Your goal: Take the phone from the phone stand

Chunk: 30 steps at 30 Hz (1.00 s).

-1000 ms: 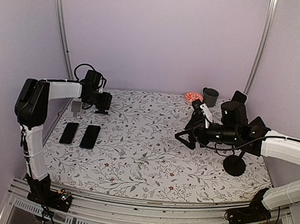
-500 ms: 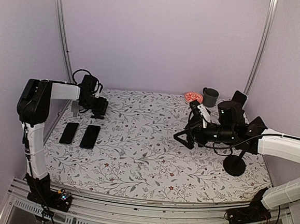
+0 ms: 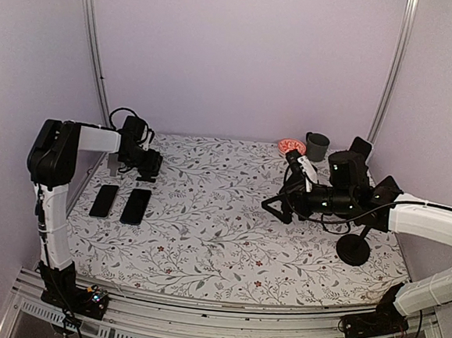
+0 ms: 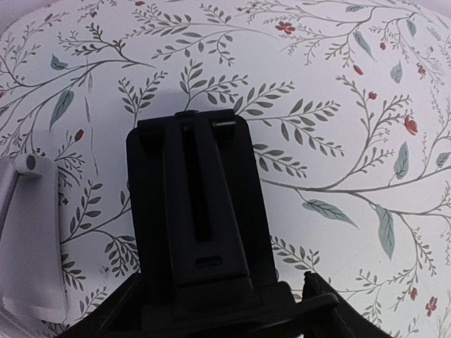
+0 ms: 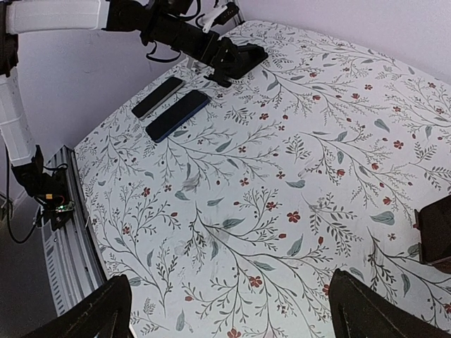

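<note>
Phone (image 3: pixel 135 206) flat on table (image 3: pixel 228 240) beside second phone (image 3: pixel 104 200). I read left gripper (image 3: pixel 148 165) part open, holding black stand (image 3: pixel 114 162); right gripper (image 3: pixel 274 206) spread wide, empty.

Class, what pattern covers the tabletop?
White tabletop with grey-green leafy sprigs and small red flowers; right wrist view shows it best.

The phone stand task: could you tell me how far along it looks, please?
Done, apparently: the white phone stand looks empty, and two phones lie flat on the table nearby. In hand: a black phone stand; the left gripper looks part open around it, and the right gripper hangs open mid-table. Left: probably letting go of the black stand and pulling the arms back.
</note>
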Available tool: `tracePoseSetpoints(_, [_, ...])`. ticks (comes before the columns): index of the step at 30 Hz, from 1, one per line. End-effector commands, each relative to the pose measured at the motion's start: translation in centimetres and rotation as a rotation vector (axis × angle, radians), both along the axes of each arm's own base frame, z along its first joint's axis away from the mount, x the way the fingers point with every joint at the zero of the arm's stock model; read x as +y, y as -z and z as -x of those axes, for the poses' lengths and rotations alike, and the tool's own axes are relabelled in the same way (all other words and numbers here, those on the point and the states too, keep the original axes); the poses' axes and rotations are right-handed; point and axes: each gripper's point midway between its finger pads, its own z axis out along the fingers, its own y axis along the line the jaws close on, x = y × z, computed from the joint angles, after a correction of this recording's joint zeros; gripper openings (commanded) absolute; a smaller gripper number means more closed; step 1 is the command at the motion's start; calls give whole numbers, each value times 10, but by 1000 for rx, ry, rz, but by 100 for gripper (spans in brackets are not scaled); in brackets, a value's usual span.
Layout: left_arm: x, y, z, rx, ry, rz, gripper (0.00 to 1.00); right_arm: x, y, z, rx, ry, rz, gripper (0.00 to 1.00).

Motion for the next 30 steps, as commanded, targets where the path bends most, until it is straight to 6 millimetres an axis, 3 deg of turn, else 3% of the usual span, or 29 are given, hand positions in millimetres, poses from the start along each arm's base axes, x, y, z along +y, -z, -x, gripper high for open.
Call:
tracePoseSetpoints(1, [4,15,2,31,4,-4,64,2,-18,-6,-28,-5,-25,100])
tracePoseSetpoints(6, [4,17,6,38,3,1,70,3,-22,-7,-32,-8,-34,100])
tracePoseSetpoints(9, [3,15,7,39,8,9,79,3,-25,-6,-32,-10,-40,100])
tracePoseSetpoints(16, [1,-6,4,5,19,30,97,1,-35,-7,-38,3,-49,100])
tracePoseSetpoints(25, [-12,-72,-2,-116,50,93,99,-2,-60,-14,-61,28,-69,99])
tracePoseSetpoints(26, [-13,-92,-1,-155,55,103,99,-3,-62,-14,-61,31,-70,99])
tracePoseSetpoints(30, [-24,-126,1,-225,83,126,99,-5,-68,-15,-67,42,-77,99])
